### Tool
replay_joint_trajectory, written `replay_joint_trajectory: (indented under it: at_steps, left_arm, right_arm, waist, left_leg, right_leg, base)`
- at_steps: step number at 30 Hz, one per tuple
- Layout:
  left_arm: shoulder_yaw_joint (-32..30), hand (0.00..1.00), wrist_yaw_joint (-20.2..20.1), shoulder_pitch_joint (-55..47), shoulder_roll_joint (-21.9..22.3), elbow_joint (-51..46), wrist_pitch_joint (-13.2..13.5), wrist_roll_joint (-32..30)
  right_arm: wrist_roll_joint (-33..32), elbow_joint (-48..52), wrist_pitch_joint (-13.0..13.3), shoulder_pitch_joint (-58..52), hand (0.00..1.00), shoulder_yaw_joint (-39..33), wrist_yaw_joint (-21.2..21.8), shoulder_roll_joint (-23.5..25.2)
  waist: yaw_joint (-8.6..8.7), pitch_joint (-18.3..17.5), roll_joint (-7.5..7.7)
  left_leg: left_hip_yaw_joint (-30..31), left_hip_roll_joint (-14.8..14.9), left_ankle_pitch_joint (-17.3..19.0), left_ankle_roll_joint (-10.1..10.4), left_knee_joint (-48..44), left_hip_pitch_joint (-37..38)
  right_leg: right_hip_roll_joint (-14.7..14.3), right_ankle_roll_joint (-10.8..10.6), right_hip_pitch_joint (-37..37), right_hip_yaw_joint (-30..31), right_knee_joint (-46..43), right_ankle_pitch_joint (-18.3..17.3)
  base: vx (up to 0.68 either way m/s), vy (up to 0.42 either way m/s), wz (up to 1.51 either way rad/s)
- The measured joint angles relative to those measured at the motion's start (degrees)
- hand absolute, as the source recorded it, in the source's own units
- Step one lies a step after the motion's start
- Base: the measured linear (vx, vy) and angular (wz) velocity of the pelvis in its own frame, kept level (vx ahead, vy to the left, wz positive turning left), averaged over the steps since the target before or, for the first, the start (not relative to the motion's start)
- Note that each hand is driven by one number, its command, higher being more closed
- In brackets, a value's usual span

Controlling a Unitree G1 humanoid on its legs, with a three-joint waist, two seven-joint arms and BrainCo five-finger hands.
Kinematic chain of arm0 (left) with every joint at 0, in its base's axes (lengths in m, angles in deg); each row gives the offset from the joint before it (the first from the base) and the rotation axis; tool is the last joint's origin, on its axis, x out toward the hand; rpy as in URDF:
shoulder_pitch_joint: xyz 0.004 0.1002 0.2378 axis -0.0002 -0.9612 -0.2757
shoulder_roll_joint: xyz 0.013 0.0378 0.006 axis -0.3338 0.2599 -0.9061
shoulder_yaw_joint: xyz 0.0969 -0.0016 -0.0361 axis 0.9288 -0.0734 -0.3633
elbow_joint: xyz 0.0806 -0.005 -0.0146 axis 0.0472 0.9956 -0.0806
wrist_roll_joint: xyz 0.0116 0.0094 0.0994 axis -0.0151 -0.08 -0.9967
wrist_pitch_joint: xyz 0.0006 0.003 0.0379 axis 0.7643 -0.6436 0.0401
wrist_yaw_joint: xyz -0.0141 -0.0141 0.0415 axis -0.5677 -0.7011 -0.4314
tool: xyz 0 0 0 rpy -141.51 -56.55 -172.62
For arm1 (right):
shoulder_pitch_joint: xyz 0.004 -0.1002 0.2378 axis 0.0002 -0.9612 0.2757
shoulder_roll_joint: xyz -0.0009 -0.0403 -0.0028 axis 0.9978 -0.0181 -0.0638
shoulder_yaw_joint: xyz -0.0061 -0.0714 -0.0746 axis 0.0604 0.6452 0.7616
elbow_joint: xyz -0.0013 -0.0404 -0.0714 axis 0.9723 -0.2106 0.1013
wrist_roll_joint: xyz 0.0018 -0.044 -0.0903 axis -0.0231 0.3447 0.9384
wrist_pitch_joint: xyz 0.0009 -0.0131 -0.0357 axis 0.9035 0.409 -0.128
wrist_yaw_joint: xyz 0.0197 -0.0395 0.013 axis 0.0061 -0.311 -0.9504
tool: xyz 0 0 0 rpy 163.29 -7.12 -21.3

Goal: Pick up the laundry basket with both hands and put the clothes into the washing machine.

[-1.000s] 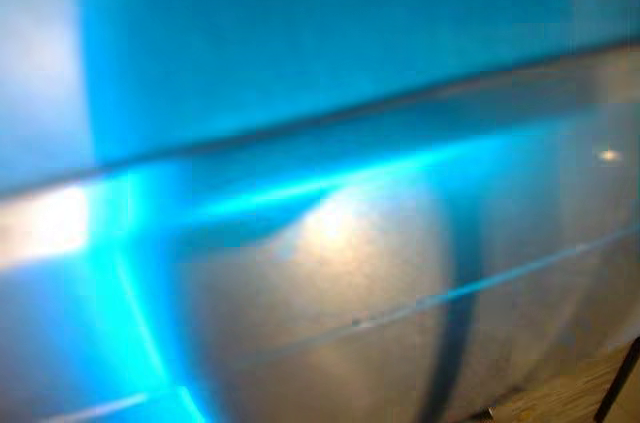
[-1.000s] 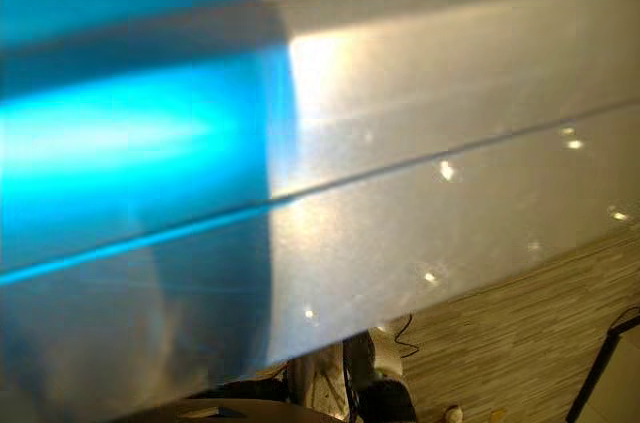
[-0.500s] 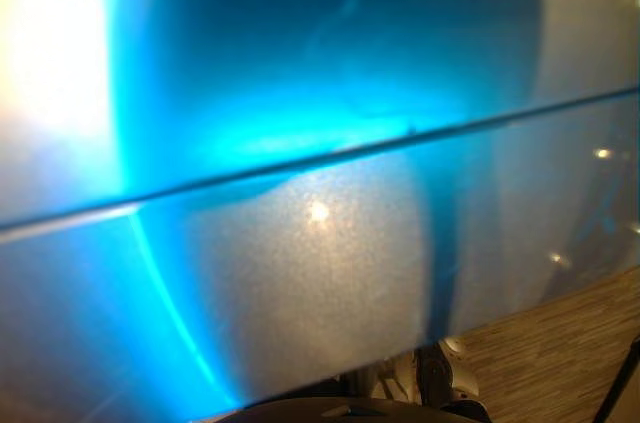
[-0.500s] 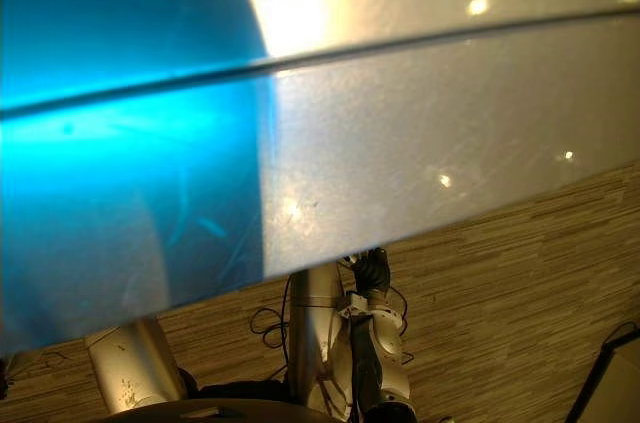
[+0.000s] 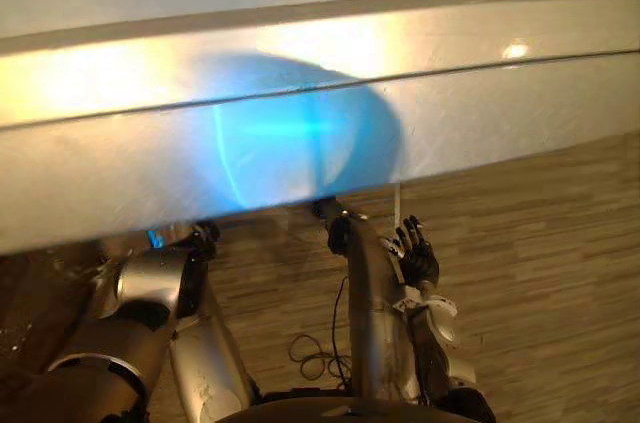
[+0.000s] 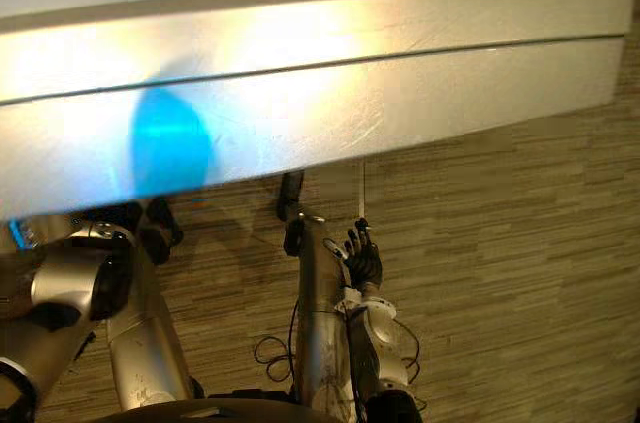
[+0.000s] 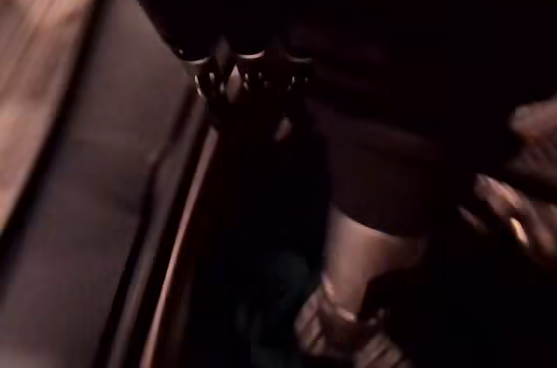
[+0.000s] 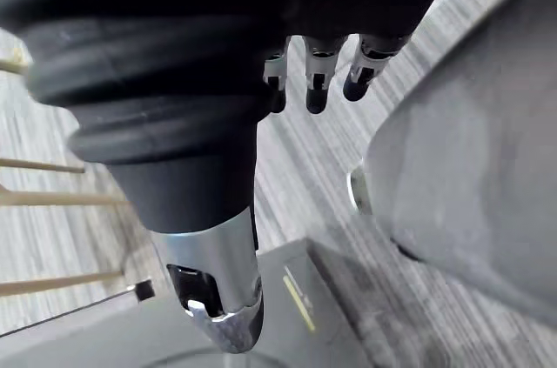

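Before a pale glossy panel (image 5: 500, 113), the right hand (image 5: 416, 255) hangs over the wooden floor (image 5: 540, 273), fingers loosely spread and empty, seemingly idle. The left hand (image 7: 248, 76) is behind the panel, its fingers spread.

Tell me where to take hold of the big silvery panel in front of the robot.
Best guess: grip the panel by its lower edge, hooking it from below with the fingers. Its face is broad, flat and smooth, with only a thin seam, so nothing there to pinch. The open right hand hangs below that edge.
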State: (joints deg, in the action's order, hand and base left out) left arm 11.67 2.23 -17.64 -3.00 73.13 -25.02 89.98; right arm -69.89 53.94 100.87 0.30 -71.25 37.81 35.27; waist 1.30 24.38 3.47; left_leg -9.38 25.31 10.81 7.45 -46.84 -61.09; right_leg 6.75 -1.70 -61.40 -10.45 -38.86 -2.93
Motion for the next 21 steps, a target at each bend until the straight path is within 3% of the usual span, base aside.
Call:
replay_joint_trajectory:
  at_steps: [2, 6, 9, 12, 15, 21]
  left_arm:
    - [-0.2, 0.0, -1.6, -4.4, 2.6, -0.2, 1.7, 8.7]
    - [-3.3, 0.0, -2.9, -17.4, 7.7, 0.0, 1.1, 8.1]
    - [-4.4, 0.0, -3.6, -28.5, 10.2, 0.0, -0.1, -2.4]
    - [-4.4, 0.0, -5.7, -35.5, 10.2, -0.1, 0.3, -7.4]
    - [-4.5, 0.0, -7.9, -42.0, 10.4, 0.8, -0.1, -13.0]
    - [-6.2, 0.0, -13.7, -51.6, 11.5, 4.5, -0.8, -23.2]
  right_arm:
    - [0.1, -1.7, -0.6, 1.6, 0.0, 0.3, -1.0, 1.0]
    - [0.2, -4.1, -1.9, 2.5, 0.0, 1.6, -2.1, 2.5]
    - [1.9, -6.3, -2.8, 2.5, 0.0, 2.2, -2.1, 3.4]
    - [2.4, -9.9, -3.4, 2.4, 0.0, 2.2, -2.1, 4.4]
    - [4.4, -14.9, -4.0, 1.7, 0.0, 2.2, -2.0, 4.5]
    - [9.8, -28.3, -5.7, -0.6, 0.0, -4.5, 0.3, 3.8]
  waist:
    - [0.0, -0.1, -0.04]
    - [-0.04, -0.5, -0.1]
    - [-1.02, -0.7, -0.13]
    - [-1.42, -2.2, -0.3]
    - [-1.49, -5.7, -0.7]
    - [-1.18, -14.3, -3.84]
  left_leg:
    - [0.0, -1.0, -0.5, -0.1, 1.6, 2.5]
    - [-0.4, -2.9, -0.9, -0.1, 5.2, 9.3]
    - [-1.8, -4.9, -2.2, 0.0, 9.7, 17.4]
    - [-2.8, -6.5, -3.4, -0.2, 13.8, 24.6]
    - [-4.7, -7.7, -4.4, 0.3, 19.0, 33.8]
    - [-5.8, -10.9, -9.3, 1.2, 35.2, 50.6]
  right_leg:
    - [0.8, -0.1, 2.4, -0.3, 0.4, -0.6]
    - [2.0, -0.4, 9.0, -0.8, 2.5, -1.4]
    - [3.4, -0.9, 15.6, -0.8, 4.3, -1.8]
    - [4.2, -1.3, 21.8, -1.0, 5.8, -2.3]
    - [4.7, -1.7, 29.3, -1.1, 8.8, -2.5]
    - [5.3, -3.0, 44.3, -4.1, 16.5, -3.3]
  base:
    - [0.0, 0.029, 0.44]
    - [0.0, 0.032, 0.32]
    - [0.02, 0.013, 0.29]
    - [0.07, -0.006, 0.25]
    - [0.11, -0.005, 0.03]
    - [0.12, -0.031, 0.2]
